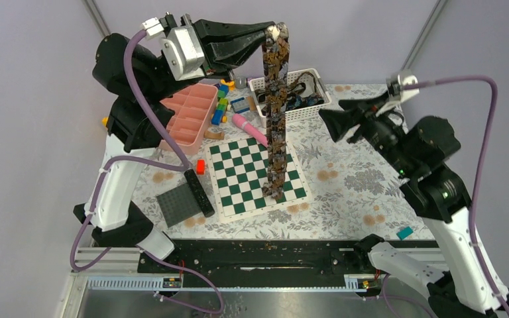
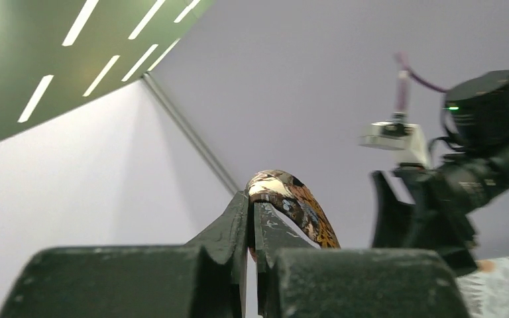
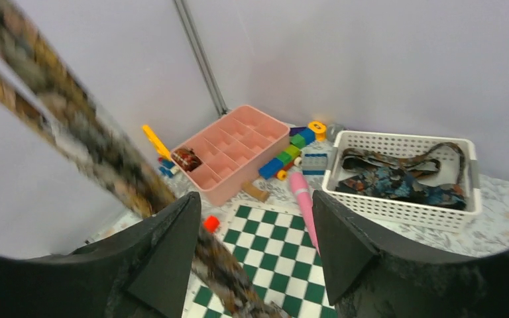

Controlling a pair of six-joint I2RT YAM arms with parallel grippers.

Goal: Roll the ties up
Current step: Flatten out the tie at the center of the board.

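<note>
My left gripper [image 1: 275, 34] is raised high and shut on the top of a long brown, black and tan patterned tie [image 1: 277, 112]. The tie hangs straight down and its lower end rests on the green and white chessboard [image 1: 238, 173]. In the left wrist view the tie [image 2: 298, 207] loops out from between the closed fingers of my left gripper [image 2: 252, 207]. My right gripper [image 1: 328, 122] is open and empty, to the right of the hanging tie. In the right wrist view the tie [image 3: 93, 142] runs blurred across the left, beside my right gripper [image 3: 255, 228]. Another dark blue-patterned tie [image 3: 397, 179] lies in the white basket [image 3: 397, 209].
A pink compartment tray [image 1: 192, 116], coloured blocks [image 1: 221, 103], a pink pen [image 1: 252, 129] and a small red cube [image 1: 200, 166] lie behind or left of the board. A dark grey baseplate [image 1: 177, 204] with a black bar sits front left. A teal piece [image 1: 405, 232] lies at front right.
</note>
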